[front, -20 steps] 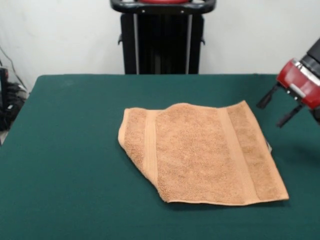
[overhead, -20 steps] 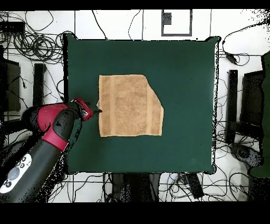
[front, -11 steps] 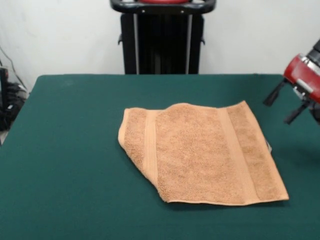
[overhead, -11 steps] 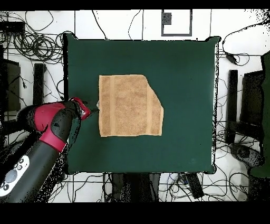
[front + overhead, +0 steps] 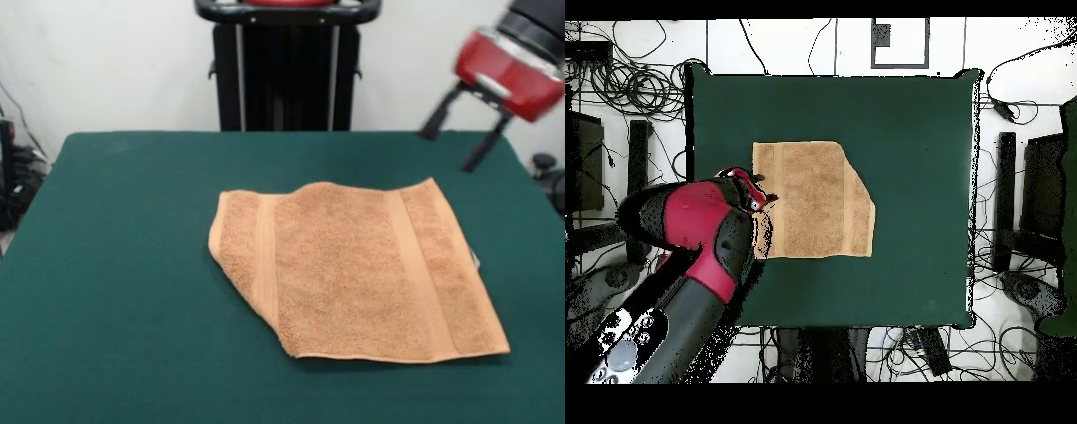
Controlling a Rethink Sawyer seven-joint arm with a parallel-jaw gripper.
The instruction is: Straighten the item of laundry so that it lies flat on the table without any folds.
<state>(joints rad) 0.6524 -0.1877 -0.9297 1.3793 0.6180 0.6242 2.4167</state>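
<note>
Since the earlier frames the gripper (image 5: 452,136) had risen and swung inward: in the front view it had left the right edge of the table (image 5: 115,265) and hung high in the air above the far right part of the tabletop, near the towel's far right corner. Its two dark fingers (image 5: 434,113) were spread apart, holding nothing. In the overhead view the red and black arm (image 5: 695,235) loomed much larger and covered the towel's edge on that side.

The towel (image 5: 353,269) had not shifted. It lay near the middle of the tabletop, mostly flat, with two woven bands running across it near its ends. One corner was folded under or over, cutting that corner off in a slanted line, and the far edge bulged slightly nearby. A small white tag (image 5: 476,260) peeked out at the opposite end.
</note>
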